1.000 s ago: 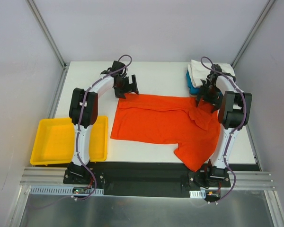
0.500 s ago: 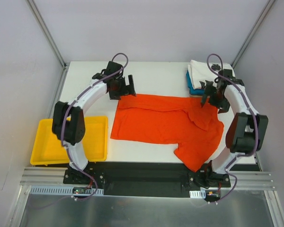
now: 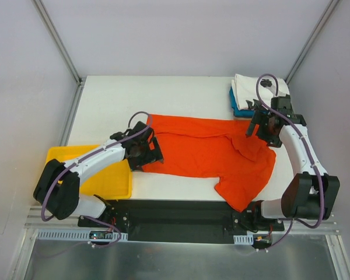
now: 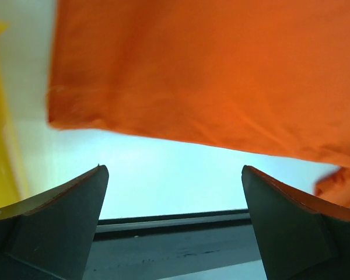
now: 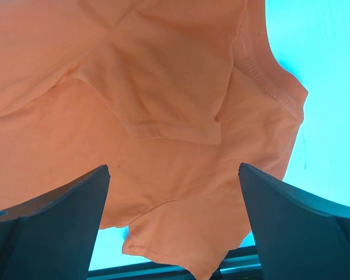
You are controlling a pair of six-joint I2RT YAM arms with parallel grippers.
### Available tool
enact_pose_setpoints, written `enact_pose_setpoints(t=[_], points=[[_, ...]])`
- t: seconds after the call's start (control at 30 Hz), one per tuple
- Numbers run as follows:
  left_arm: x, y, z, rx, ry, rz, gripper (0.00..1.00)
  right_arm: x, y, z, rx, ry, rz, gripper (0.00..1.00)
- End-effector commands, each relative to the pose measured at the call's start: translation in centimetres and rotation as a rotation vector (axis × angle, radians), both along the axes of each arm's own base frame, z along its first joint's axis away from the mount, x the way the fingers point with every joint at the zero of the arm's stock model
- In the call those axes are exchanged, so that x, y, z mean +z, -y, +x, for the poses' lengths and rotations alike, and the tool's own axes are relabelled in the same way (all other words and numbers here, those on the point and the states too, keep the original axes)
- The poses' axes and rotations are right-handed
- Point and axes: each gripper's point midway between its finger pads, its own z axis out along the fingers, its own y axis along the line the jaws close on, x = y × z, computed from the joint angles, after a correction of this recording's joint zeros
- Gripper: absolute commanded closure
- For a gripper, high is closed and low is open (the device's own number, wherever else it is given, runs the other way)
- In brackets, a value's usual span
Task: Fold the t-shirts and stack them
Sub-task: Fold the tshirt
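Broadly, the white desk (image 3: 105, 111) carries a soft orange-red t-shirt (image 3: 204, 154), spread flat and creased (one sleeve folded over). A white t-shirt (image 3: 245, 87) on a teal t-shirt (image 3: 238, 109) sits folded far right. Left gripper (image 3: 151, 153) reaches low over the shirt's left hem, fingers apart; right gripper (image 3: 258, 125) hovers above the collar, fingers apart.

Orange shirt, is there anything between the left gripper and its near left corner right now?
Nothing visible. The left gripper, jaws open, hangs over the orange shirt at that corner; its wrist view shows only bare table between the fingers and the hem. The yellow tray sits off to the side.
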Motion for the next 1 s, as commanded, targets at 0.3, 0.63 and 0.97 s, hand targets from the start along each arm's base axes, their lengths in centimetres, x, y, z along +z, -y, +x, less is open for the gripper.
enact_pose_setpoints(t=[0.3, 0.63, 0.97], points=[[-4.3, -5.3, -0.6, 0.424, -0.032, 0.177, 0.34, 2.7, -1.1, 0.5, 0.024, 0.127, 0.041, 0.04], [-5.2, -6.5, -0.1, 0.479, -0.022, 0.24, 0.47, 2.5, -0.9, 0.6, 0.027, 0.118, 0.033, 0.03], [-7.1, -5.4, -0.2, 0.445, -0.113, 0.27, 0.73, 2.2, -0.9, 0.7, 0.028, 0.112, 0.031, 0.04]])
